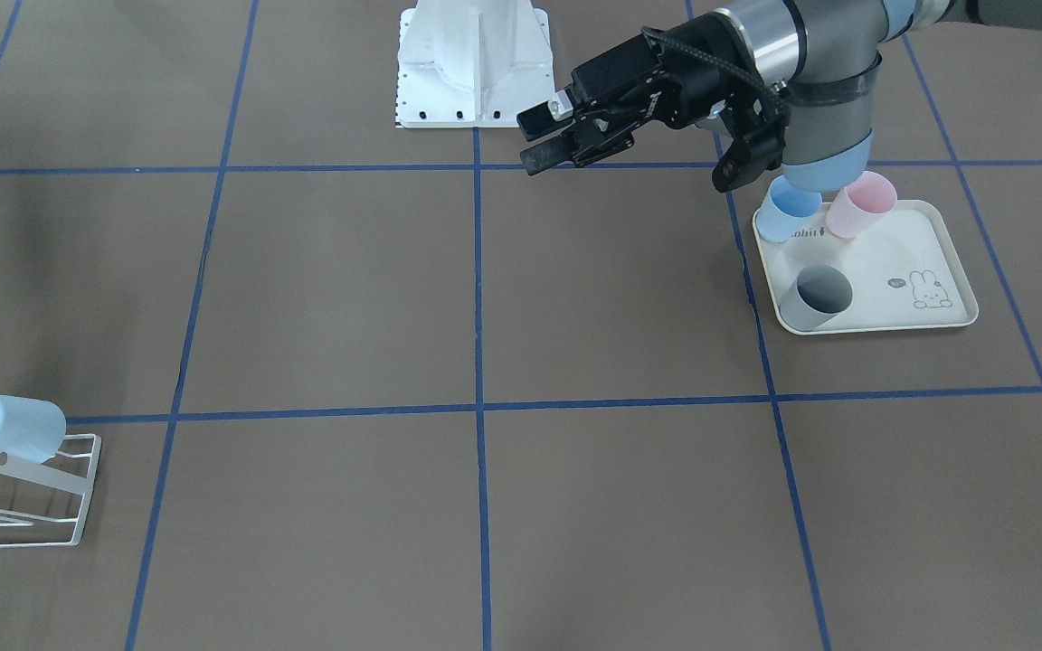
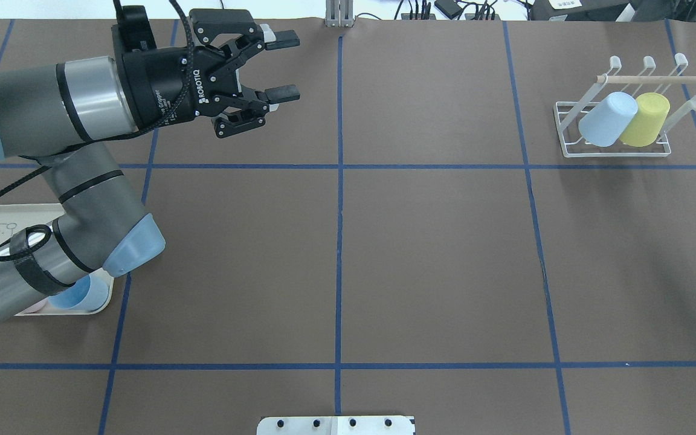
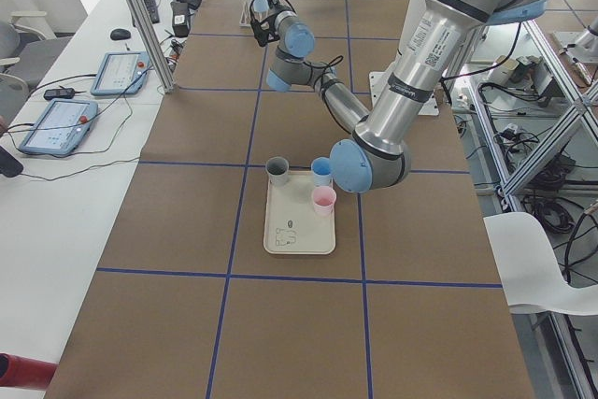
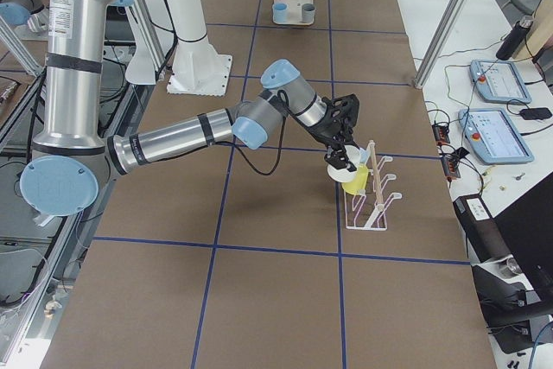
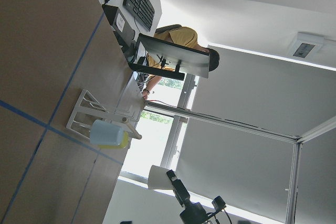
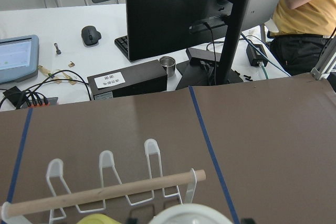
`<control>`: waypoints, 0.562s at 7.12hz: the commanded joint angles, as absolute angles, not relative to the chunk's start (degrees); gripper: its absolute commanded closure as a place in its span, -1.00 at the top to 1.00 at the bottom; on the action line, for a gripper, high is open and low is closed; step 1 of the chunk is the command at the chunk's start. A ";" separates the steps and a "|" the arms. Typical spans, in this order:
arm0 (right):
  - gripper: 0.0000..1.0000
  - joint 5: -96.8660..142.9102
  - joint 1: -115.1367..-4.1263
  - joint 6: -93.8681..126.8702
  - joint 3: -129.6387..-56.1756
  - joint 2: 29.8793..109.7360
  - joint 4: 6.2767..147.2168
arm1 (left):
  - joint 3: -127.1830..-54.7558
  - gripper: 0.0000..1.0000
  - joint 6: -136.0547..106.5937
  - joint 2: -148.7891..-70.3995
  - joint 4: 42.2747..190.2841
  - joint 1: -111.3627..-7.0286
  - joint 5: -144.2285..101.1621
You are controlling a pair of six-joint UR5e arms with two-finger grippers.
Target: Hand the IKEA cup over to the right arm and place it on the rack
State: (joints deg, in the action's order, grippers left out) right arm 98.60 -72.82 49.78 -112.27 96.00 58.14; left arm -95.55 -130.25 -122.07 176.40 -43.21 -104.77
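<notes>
counting across the views, we find six cups, one tray, one rack and two arms. in the overhead view the rack [image 2: 614, 154] stands at 2 o'clock on the table. it bears two tilted cups below its wooden dowel [image 2: 656, 79]: the light blue cup [image 2: 608, 119] and, touching it at its 3 o'clock, the yellow cup [image 2: 646, 119].

the tray [image 1: 901, 271] lies at 8 o'clock in the overhead view and holds three upright cups. in the front-facing view we place the blue cup [image 1: 788, 217] at the tray's 11 o'clock, partly hidden by the left arm. the pink cup [image 1: 860, 206] is just beside it at 12 o'clock, the grey cup [image 1: 815, 297] stands apart at 7 o'clock, and a rabbit drawing [image 1: 930, 291] lies at 4 o'clock.

the left gripper [image 2: 284, 66] hangs at 11 o'clock in the overhead view, jaws wide, holding nothing. the right gripper [image 4: 339, 155] appears only in the side views, at the rack by the cups; its jaws are closed on a white cup.
</notes>
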 commanded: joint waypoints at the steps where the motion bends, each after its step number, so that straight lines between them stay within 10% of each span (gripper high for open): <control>1: -1.00 98.17 -72.34 50.36 -107.51 92.74 58.10 | -95.54 0.45 -130.25 -122.08 176.31 -43.15 -104.77; 4: -1.00 97.91 -69.97 50.45 -105.13 91.68 58.10 | -95.54 0.45 -130.25 -121.99 176.40 -43.24 -104.85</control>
